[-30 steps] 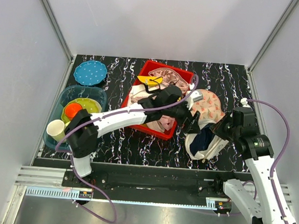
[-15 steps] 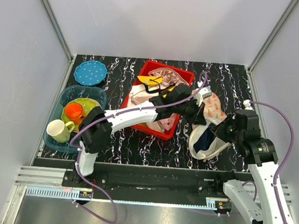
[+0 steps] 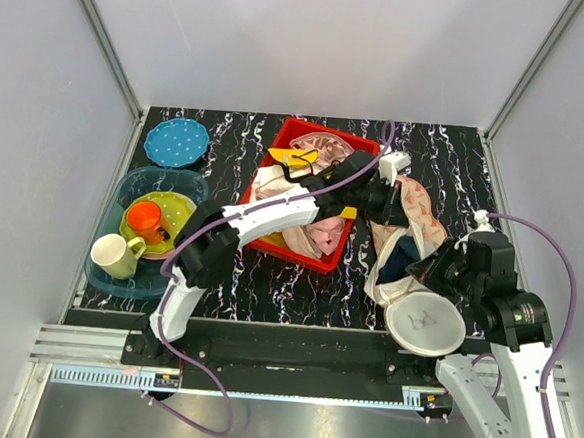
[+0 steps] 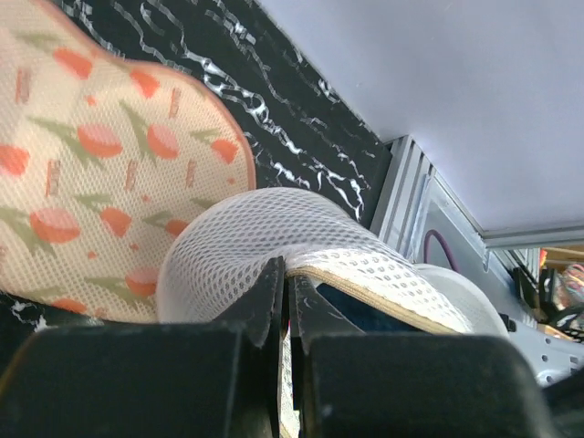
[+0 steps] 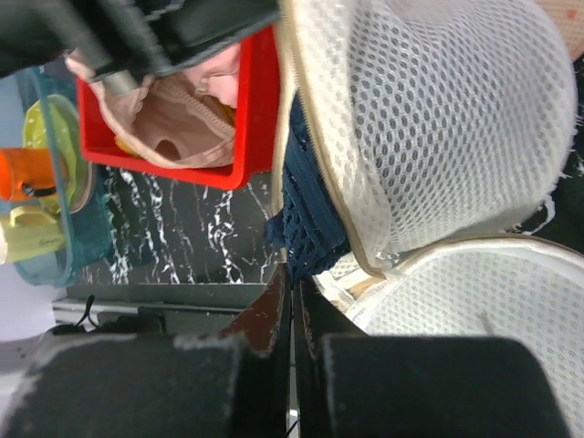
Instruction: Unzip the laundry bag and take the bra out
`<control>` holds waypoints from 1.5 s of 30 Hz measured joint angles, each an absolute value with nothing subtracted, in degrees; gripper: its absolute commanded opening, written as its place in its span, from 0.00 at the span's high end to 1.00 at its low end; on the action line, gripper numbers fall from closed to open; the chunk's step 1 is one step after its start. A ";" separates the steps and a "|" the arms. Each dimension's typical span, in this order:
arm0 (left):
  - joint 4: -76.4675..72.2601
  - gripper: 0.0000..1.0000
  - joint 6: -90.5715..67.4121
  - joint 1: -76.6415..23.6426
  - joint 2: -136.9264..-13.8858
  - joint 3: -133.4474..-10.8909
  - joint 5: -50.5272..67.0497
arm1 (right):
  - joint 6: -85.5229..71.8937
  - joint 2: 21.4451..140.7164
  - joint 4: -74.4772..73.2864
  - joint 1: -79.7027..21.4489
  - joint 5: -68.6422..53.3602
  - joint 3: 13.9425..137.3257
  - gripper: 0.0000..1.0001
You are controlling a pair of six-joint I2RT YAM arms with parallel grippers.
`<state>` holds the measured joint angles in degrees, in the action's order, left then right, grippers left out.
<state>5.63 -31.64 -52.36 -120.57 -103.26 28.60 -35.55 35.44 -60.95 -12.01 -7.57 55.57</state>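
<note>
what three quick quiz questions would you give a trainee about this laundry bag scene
1. True or false: the laundry bag is zipped fully shut.
2. Where does the navy bra lie? A) in the gaping bag B) in the red bin C) in the blue tub
3. Fill in: the left gripper is shut on the bag's ____.

Key: 1 false; 2 A; 3 mesh
</note>
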 measured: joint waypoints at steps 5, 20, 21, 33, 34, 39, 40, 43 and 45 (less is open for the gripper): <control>7.49 1.00 -34.81 -52.42 -124.44 -104.25 28.45 | -34.04 35.46 -61.82 -12.01 -11.66 60.45 1.00; 7.31 1.00 -35.88 -52.60 -125.62 -103.33 28.47 | -33.95 37.74 -52.88 -12.01 -8.64 74.35 1.00; 7.07 1.00 -35.88 -52.60 -125.60 -102.91 28.47 | -34.13 37.91 -52.21 -12.01 -8.38 74.35 1.00; 5.98 1.00 -35.53 -52.53 -125.51 -97.32 28.51 | -33.91 44.42 -46.61 -12.01 -5.19 78.89 1.00; 6.11 1.00 -35.46 -52.53 -125.51 -96.95 28.51 | -33.82 44.91 -45.95 -12.01 -5.02 80.07 1.00; 6.61 1.00 -35.33 -52.53 -125.51 -96.88 28.47 | -33.76 45.58 -39.33 -12.01 -4.49 84.47 1.00; 6.74 1.00 -35.35 -52.51 -125.51 -96.88 28.47 | -33.76 45.58 -37.91 -12.01 -4.08 85.12 1.00; 6.79 1.00 -35.38 -52.45 -125.51 -96.88 28.49 | -33.78 44.86 -34.46 -12.01 -3.42 86.28 1.00; 6.83 1.00 -35.38 -52.45 -125.51 -96.88 28.49 | -33.78 44.73 -33.17 -12.01 -3.05 86.59 1.00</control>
<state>6.83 -35.38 -52.45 -125.51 -96.88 28.49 -33.78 44.73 -33.17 -12.01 -3.05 86.59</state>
